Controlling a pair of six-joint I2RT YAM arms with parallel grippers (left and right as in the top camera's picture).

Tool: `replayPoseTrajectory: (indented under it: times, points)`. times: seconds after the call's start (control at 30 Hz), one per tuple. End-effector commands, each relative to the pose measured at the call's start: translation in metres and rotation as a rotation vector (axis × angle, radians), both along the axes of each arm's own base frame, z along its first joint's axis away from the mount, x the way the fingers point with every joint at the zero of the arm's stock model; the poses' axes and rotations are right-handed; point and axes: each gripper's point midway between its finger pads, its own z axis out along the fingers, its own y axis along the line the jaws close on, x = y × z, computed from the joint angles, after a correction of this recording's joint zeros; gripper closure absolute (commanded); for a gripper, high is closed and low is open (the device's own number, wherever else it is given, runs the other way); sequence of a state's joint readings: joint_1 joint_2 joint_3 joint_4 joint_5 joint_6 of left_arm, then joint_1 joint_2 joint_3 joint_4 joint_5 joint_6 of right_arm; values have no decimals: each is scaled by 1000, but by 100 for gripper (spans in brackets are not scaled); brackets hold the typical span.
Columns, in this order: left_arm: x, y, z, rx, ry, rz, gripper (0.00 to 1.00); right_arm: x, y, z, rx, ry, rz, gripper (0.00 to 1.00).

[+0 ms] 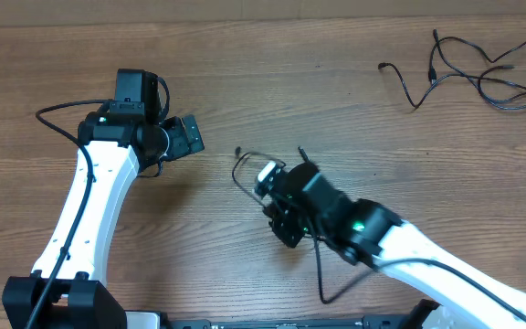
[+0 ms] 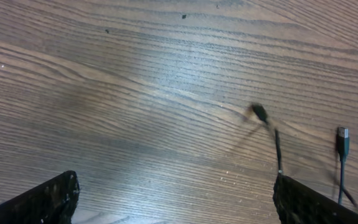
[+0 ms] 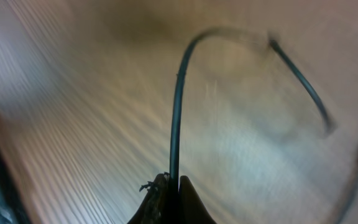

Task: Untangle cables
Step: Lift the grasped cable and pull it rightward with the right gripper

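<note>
A thin black cable [image 1: 239, 172] loops in the air just left of my right gripper [image 1: 270, 201]. In the right wrist view that gripper [image 3: 174, 182] is shut on the cable [image 3: 178, 106], which rises from the pinch and arcs right to a loose end [image 3: 325, 126]. My left gripper [image 1: 185, 137] hangs open to the left of the loop, holding nothing. In its own view the left gripper [image 2: 176, 180] spans bare wood, with a cable tip [image 2: 260, 113] and a plug [image 2: 342, 140] ahead on the right. More cables [image 1: 482, 78] lie tangled at the far right.
The wooden table [image 1: 354, 110] fills every view. A thin black wire [image 1: 322, 283] trails beside the right arm toward the front edge. The left arm's own thick wire [image 1: 57, 114] curves out at the left.
</note>
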State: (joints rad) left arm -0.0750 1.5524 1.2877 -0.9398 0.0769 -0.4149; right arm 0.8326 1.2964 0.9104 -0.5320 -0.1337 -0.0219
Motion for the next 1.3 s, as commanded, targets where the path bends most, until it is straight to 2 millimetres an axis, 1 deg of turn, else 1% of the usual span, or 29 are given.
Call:
replayPoseTrajectory:
  times: [0.0, 0.1, 0.13, 0.3, 0.43, 0.47, 0.63, 0.8, 0.97, 1.13, 1.2, 1.27]
  points:
    - [4, 2, 4, 10, -15, -9, 0, 12, -7, 65, 143, -105, -54, 96]
    - [4, 2, 4, 10, -15, -9, 0, 17, -20, 86, 184, -150, -90, 96]
    - [4, 2, 4, 10, -15, -9, 0, 18, -26, 90, 190, -156, -104, 96]
    - [4, 2, 4, 10, -15, -9, 0, 27, -50, 92, 171, -158, -177, 96]
    - [4, 2, 4, 10, -15, -9, 0, 42, -67, 100, 196, -156, -275, 96]
    - [4, 2, 4, 10, -15, -9, 0, 53, -79, 105, 206, -156, -365, 96]
    - [4, 2, 4, 10, -15, -9, 0, 84, -127, 111, 252, -138, -681, 96]
    - [4, 2, 4, 10, -15, -9, 1, 99, -170, 107, 329, -66, -927, 96]
    - [4, 2, 4, 10, -15, -9, 1, 103, -219, 95, 364, 15, -1162, 96]
    - [4, 2, 4, 10, -15, -9, 0, 97, -267, 81, 333, 60, -1335, 96]
    - [4, 2, 4, 10, -15, -9, 0, 94, -288, 77, 324, 66, -1405, 96]
    - [4, 2, 4, 10, -15, -9, 0, 91, -305, 75, 321, 66, -1459, 96]
